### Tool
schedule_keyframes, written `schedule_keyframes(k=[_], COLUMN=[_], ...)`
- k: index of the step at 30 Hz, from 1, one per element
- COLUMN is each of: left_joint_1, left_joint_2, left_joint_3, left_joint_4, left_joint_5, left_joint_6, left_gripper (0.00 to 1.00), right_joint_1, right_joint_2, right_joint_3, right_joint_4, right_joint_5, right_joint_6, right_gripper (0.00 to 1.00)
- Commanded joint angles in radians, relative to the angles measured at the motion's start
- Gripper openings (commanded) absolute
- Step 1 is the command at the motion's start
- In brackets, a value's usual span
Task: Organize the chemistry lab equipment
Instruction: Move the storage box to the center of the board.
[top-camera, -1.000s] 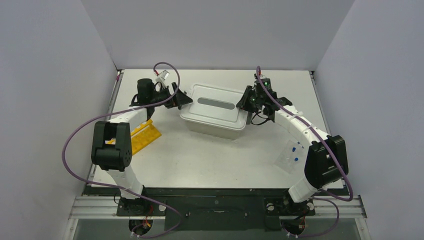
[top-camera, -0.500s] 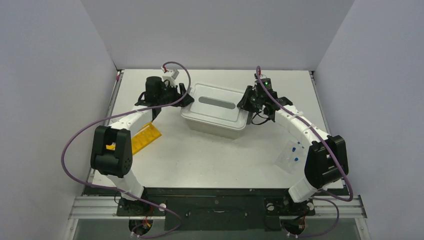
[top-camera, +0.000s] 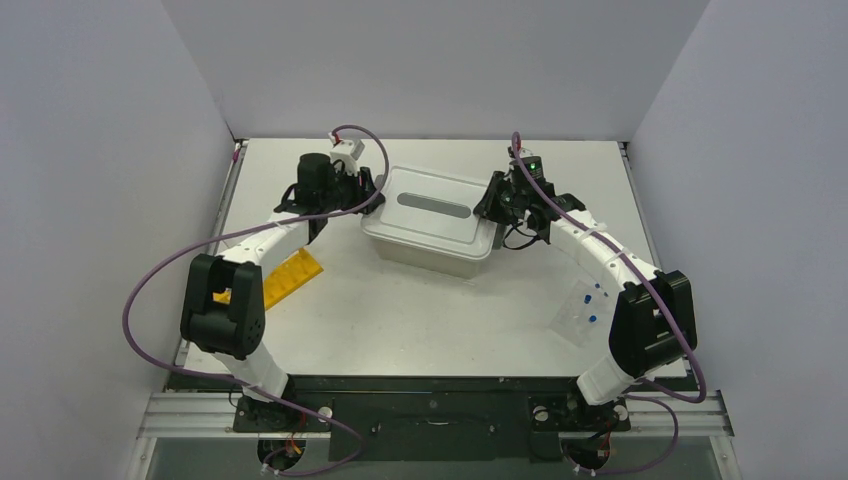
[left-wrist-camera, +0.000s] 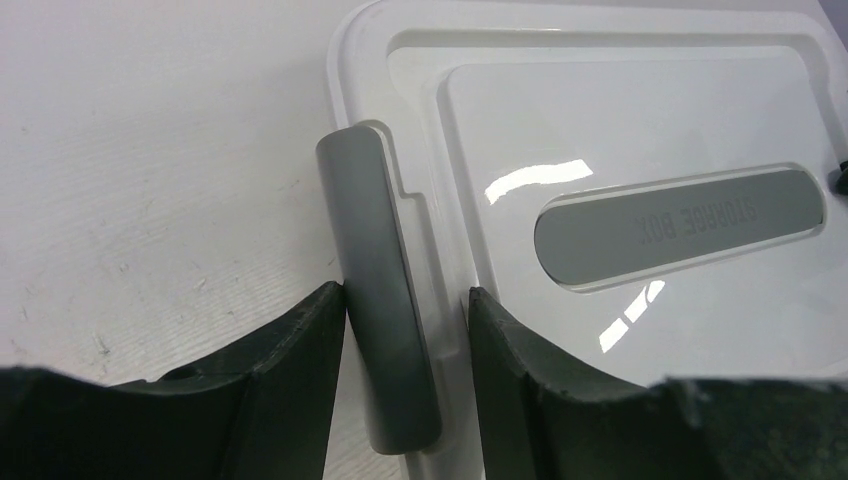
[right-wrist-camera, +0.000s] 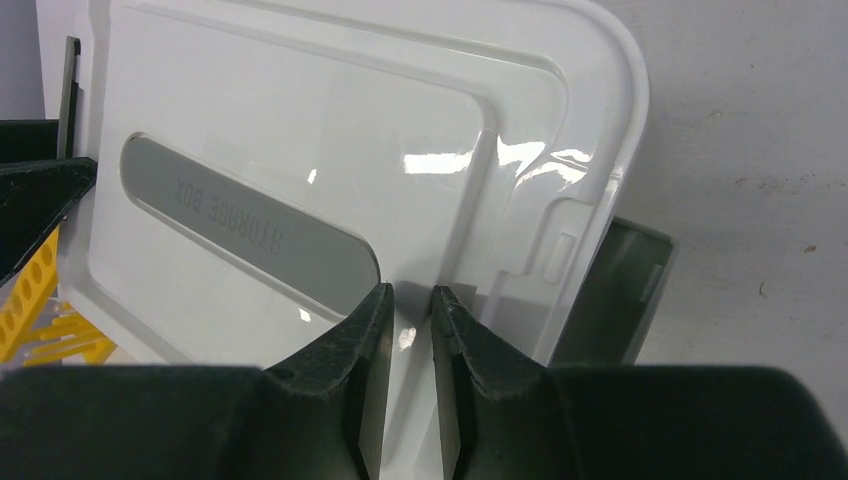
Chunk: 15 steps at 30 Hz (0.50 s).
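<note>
Closed around the grey latch, the left gripper has advanced, clamped; right gripper still pinches the white lid.

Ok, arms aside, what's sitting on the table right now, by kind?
White lidded storage box: 1
Yellow rack: 1
Clear item with blue caps: 1
Total: 3
</note>
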Motion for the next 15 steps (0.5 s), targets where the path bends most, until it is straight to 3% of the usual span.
schedule_keyframes(k=[1,9,11,12,14,15], left_joint_1=[-0.038,-0.07,-0.071,-0.07,-0.066,-0.066], left_joint_2=[-0.041,-0.085,-0.091,-0.095,-0.106,-0.112], left_joint_3=[0.008,-0.037,-0.031,-0.022,-0.007,-0.003], left_joint_4=[-0.031,-0.035,-0.047,-0.054,-0.102,-0.116], left_joint_5=[0.011,-0.004,-0.003,-0.002,0.009,0.009], left_joint_6=[0.055,0.111,0.094,0.087,0.071,0.066], left_gripper=[0.22,0.0,0.07,0.17,0.27,0.32], right_joint_1=[0.003,0.006,0.006,0.006,0.006,0.006], right_joint_2=[0.018,0.019,0.004,-0.001,-0.023,-0.043], right_joint_3=[0.009,0.022,0.023,0.034,0.067,0.08], right_joint_4=[-0.091,-0.103,-0.114,-0.121,-0.155,-0.181], right_joint_5=[-0.003,-0.008,0.006,0.027,0.072,0.106], right_joint_6=[-0.031,-0.04,-0.052,-0.061,-0.073,-0.078], right_gripper=[0.19,0.2,0.24,0.26,0.37,0.51])
